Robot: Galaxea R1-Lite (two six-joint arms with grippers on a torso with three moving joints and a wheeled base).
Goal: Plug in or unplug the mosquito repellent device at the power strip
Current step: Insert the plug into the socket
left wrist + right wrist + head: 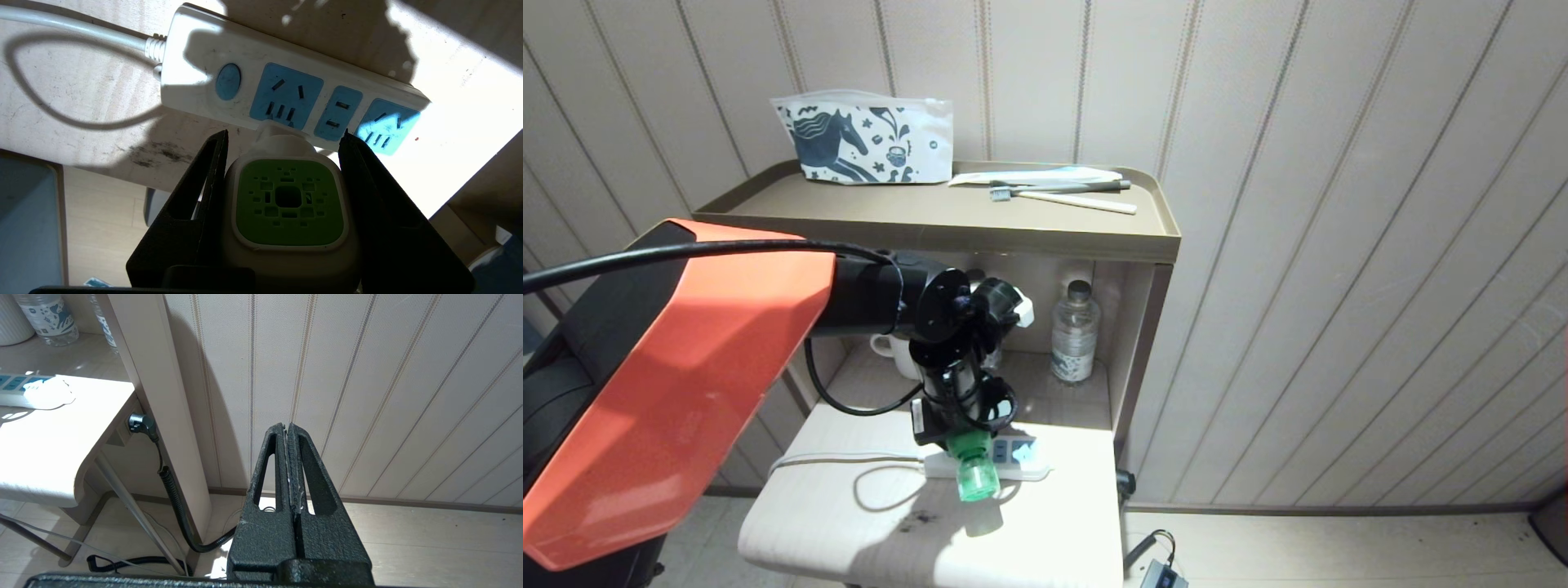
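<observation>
Hard sunlight falls on the white tabletop [1045, 523], blowing it out to glare at five o'clock of the power strip [286, 87]. My left gripper [282, 139] throws a sharp dark shadow across that strip. The head view bends walls at its edges; nothing looks blurred.

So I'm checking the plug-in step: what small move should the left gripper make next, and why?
Probably press straight in: the left gripper holds the mosquito repellent device, whose plug sits at the socket nearest the button on the power strip. Whether it's seated isn't visible.
</observation>
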